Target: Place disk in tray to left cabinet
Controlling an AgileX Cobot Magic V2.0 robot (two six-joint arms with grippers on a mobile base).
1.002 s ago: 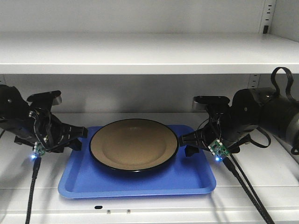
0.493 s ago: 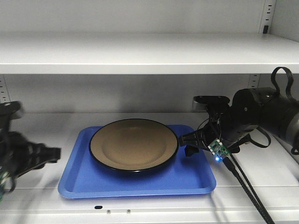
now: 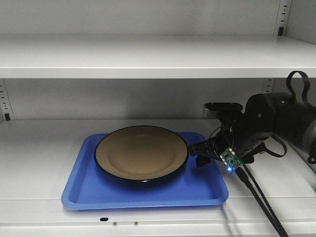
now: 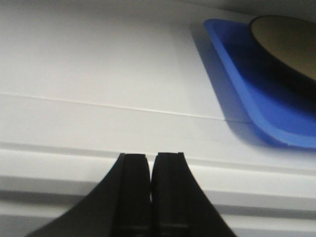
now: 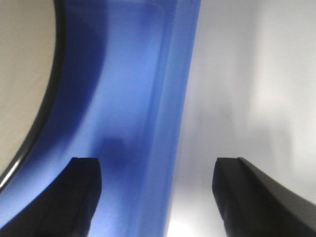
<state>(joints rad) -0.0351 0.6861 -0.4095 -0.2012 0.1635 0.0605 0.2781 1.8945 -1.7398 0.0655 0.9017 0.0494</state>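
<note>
Since 0.5 s ago, left arm has left the front view; right arm unchanged. Disk point(image 3: 141, 153) lies flat in the tray point(image 3: 148, 195), which sits on the lower shelf of the left cabinet point(image 3: 148, 54). Right gripper point(image 5: 155, 195) is at the tray's right edge, jaws spread wide, straddling the lip with nothing clamped. Left gripper point(image 4: 150, 190) is off the tray's left side, above the shelf's front edge, fingers pressed together, empty.

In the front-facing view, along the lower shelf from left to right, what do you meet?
Bare shelf of the left cabinet → tray left lip → disk → tray right lip → right hand, open.
</note>
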